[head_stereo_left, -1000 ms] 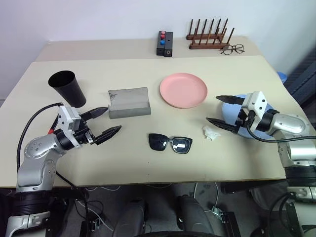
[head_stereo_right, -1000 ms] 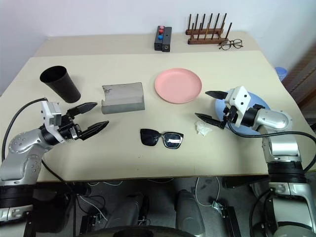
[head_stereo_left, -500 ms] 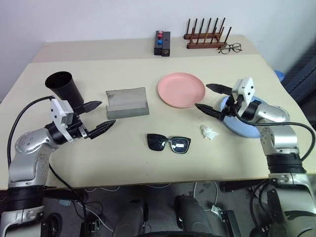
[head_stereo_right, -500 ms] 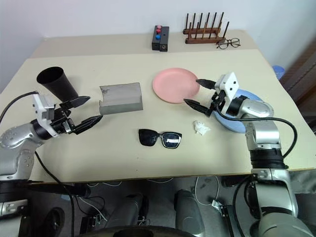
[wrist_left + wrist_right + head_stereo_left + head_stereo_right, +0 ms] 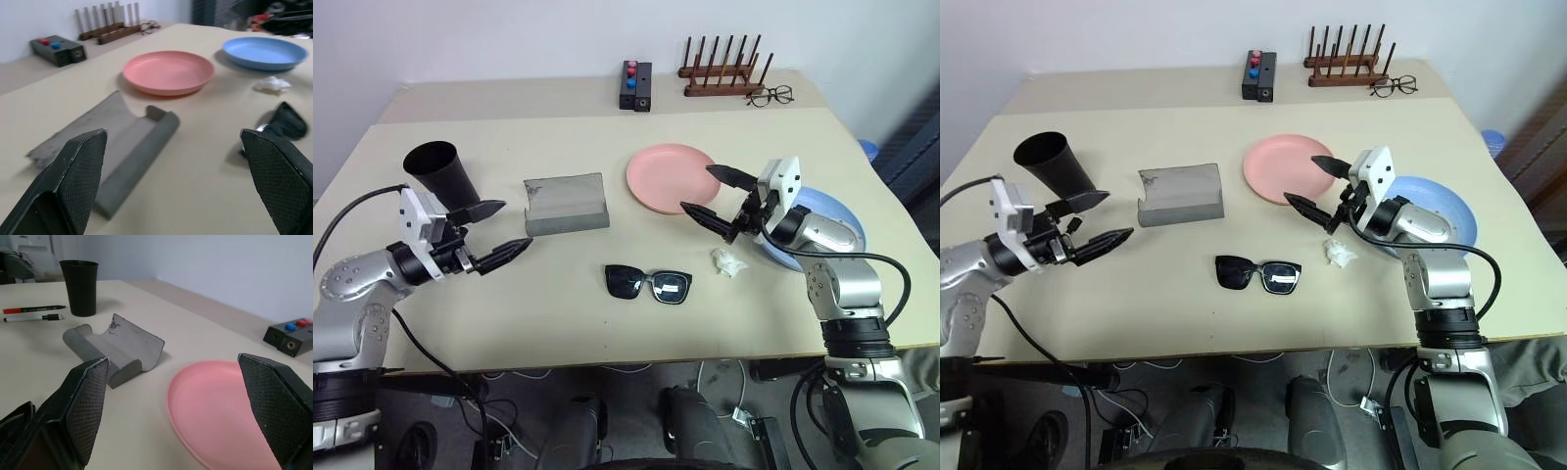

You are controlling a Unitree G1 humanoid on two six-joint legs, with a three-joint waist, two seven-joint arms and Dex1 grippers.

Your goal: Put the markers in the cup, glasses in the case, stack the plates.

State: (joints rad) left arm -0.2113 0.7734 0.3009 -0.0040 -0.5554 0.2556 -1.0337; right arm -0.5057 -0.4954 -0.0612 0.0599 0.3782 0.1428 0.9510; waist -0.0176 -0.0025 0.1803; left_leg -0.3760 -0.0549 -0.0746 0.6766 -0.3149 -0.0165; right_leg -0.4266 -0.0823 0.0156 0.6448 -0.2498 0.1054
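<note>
The cup (image 5: 443,174) stands at the frame's left, the case (image 5: 567,204) right of it, then both plates (image 5: 673,178) further right. The glasses (image 5: 649,284) lie below centre, on the table (image 5: 558,313).

The right gripper (image 5: 710,192), jaws apart and empty throughout, has travelled from over the blue plate (image 5: 837,223) toward nine o'clock and now hangs at the pink plate's (image 5: 668,176) four-o'clock rim, uncovering most of the blue one. The left gripper (image 5: 502,228) has drawn back toward nine o'clock, away from the case (image 5: 566,202).
</note>
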